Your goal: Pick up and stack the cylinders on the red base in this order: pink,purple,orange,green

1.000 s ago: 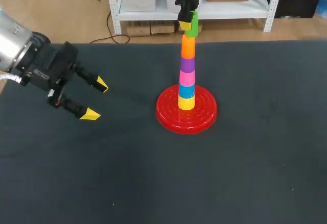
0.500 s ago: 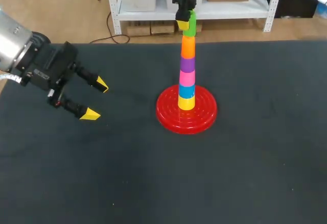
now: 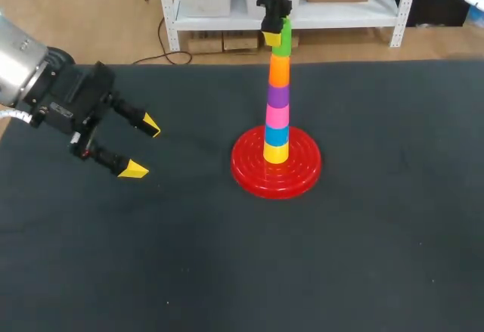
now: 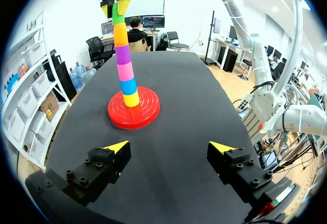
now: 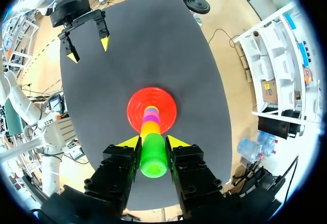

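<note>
A red base [image 3: 249, 172] stands mid-table and carries a column of yellow, blue, pink [image 3: 277, 115], purple [image 3: 278, 94] and orange [image 3: 279, 69] cylinders. At the top is the green cylinder [image 3: 283, 38], its lower edge at the orange one's top. My right gripper [image 3: 277, 32] comes down from above, shut on it. In the right wrist view the green cylinder [image 5: 153, 157] fills the gap between the yellow-tipped fingers [image 5: 131, 142], straight over the base [image 5: 135, 109]. My left gripper [image 3: 144, 148] hovers open at the table's left, holding nothing, well away from the stack [image 4: 125, 71].
The dark table mat [image 3: 363, 241] is bare around the base on every side. The table's far edge runs just behind the stack.
My right gripper has shifted the green cylinder slightly left, bringing it straighter over the orange one. The left arm has not moved.
</note>
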`<state>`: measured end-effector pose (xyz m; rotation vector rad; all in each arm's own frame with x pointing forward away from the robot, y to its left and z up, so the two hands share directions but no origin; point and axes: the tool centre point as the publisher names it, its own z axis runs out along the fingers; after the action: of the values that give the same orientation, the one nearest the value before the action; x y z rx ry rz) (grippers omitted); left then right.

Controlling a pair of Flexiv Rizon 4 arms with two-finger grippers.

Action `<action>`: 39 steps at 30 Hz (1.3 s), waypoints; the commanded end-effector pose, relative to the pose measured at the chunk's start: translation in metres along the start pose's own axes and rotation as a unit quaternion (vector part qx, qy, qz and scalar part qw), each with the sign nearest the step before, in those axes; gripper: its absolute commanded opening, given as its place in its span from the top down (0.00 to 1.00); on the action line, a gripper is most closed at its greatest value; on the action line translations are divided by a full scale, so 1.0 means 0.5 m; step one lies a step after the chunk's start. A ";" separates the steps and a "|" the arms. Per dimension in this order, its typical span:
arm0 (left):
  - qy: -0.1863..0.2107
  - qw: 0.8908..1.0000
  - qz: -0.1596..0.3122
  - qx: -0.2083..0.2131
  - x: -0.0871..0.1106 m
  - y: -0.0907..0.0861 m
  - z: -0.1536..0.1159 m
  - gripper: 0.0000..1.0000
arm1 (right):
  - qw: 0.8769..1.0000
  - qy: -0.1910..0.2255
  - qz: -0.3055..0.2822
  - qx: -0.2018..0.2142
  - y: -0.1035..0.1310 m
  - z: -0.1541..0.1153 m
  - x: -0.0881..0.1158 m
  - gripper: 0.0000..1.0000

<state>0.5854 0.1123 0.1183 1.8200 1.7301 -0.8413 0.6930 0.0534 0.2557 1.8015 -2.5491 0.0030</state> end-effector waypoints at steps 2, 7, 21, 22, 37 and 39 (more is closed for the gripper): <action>-0.002 1.000 0.002 -0.002 0.003 -0.002 0.000 0.00 | 1.000 -0.006 -0.002 0.005 0.004 -0.004 0.005 1.00; -0.002 1.000 0.002 -0.002 0.003 -0.002 0.000 0.00 | 1.000 -0.012 -0.007 0.006 0.011 -0.008 0.004 1.00; -0.002 1.000 0.002 -0.002 0.003 -0.002 0.000 0.00 | 1.000 -0.008 -0.014 -0.006 0.019 0.006 0.001 1.00; -0.002 1.000 0.002 -0.002 0.003 -0.002 0.000 0.00 | 1.000 -0.007 -0.013 -0.007 0.018 0.006 0.001 1.00; -0.002 1.000 0.002 -0.002 0.003 -0.002 0.000 0.00 | 1.000 -0.005 -0.011 -0.016 0.007 0.017 -0.002 1.00; -0.002 1.000 0.002 -0.002 0.003 -0.002 0.000 0.00 | 1.000 -0.005 -0.011 -0.017 0.006 0.019 -0.002 1.00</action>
<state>0.5854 0.1123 0.1183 1.8200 1.7301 -0.8412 0.6877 0.0547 0.2526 1.8240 -2.5251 -0.0422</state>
